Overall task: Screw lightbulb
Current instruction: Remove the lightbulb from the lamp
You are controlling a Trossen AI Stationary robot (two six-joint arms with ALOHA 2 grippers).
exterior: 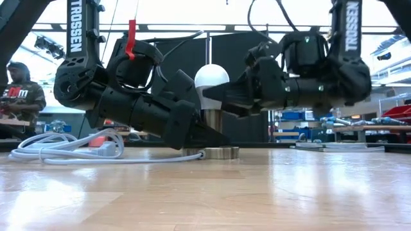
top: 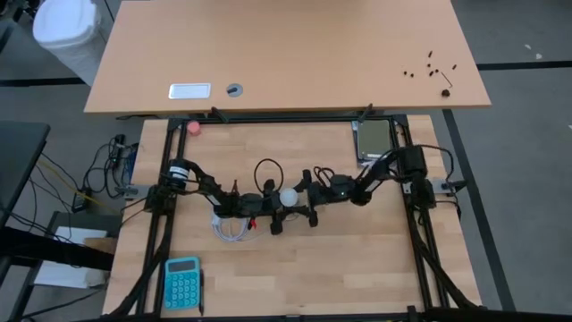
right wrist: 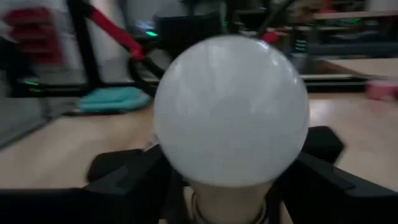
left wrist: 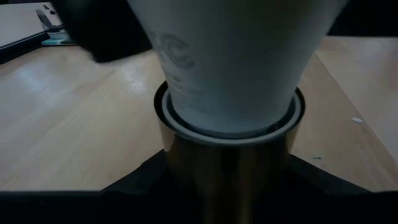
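My left jaws (exterior: 205,138) grip the socket (exterior: 214,152) low on the table (top: 357,259), the bulb (exterior: 211,77) stands upright in it, and my right jaws (exterior: 218,97) sit open beside the bulb, so it may need more turns.

Lightbulb (right wrist: 230,109): frosted white globe, matt and smooth, faint grey print on the neck. Socket (left wrist: 229,155): polished metal collar, glossy, gold-tinted reflections, white inner ring. Worktop (exterior: 257,192): light wood planks, satin sheen with visible grain. Cord (exterior: 58,151): white smooth plastic. Calculator (top: 182,282): teal plastic.
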